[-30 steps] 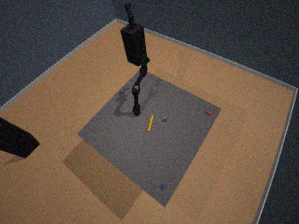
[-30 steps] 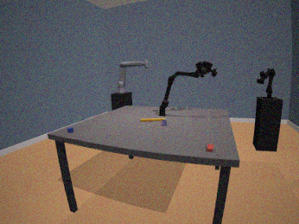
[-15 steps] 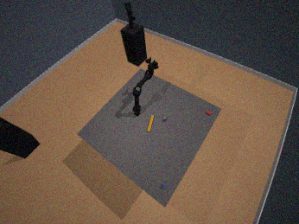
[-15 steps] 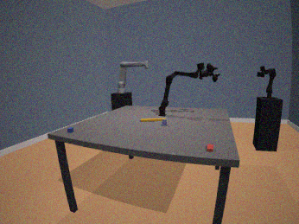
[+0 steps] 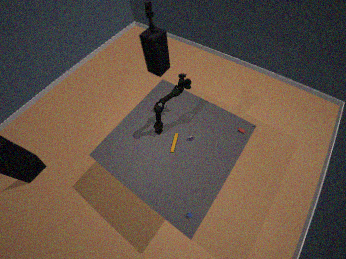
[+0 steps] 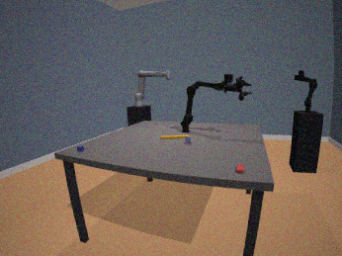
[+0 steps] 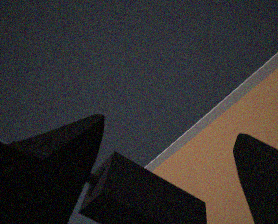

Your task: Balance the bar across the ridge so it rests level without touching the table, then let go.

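Note:
The yellow bar (image 5: 174,142) (image 6: 174,137) lies on the grey table top (image 5: 145,156) (image 6: 124,154), near its middle. The small purple-grey ridge (image 5: 190,138) (image 6: 188,140) stands close beside the bar, apart from it in the top view, with nothing across it. My gripper (image 6: 250,89) (image 7: 169,133) is open and empty, its two dark fingers well apart. It hangs high above the table, away from the bar and ridge, toward the table's back edge in the top view. The wrist view shows neither the bar nor the ridge.
A red block (image 5: 241,130) (image 6: 240,169) and a blue block (image 5: 189,215) (image 6: 80,148) lie near the table's edges. Black pedestals (image 5: 156,51) (image 6: 305,139) stand off the table. A dark box (image 7: 155,192) shows beyond my fingers.

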You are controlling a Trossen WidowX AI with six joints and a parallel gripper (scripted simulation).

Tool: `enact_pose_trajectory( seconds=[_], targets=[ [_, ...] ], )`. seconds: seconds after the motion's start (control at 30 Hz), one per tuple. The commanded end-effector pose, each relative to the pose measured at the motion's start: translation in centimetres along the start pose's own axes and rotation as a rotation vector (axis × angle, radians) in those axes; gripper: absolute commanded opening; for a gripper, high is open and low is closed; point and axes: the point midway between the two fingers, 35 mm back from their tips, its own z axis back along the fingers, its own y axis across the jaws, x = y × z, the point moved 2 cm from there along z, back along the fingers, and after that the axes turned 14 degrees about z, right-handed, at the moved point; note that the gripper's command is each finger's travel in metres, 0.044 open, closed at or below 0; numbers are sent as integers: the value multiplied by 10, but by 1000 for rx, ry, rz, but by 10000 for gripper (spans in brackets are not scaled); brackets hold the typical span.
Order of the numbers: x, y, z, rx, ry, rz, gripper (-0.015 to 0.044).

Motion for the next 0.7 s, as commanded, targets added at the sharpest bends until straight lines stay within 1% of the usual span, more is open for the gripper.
enact_pose_trajectory(
  seconds=[0.0,0.27,0.67],
  targets=[
    [6,-27,10,-84,-8,-35,315],
    [24,-83,43,-268,-40,-112,315],
    [40,-152,107,-509,-86,-228,315]
  ],
)
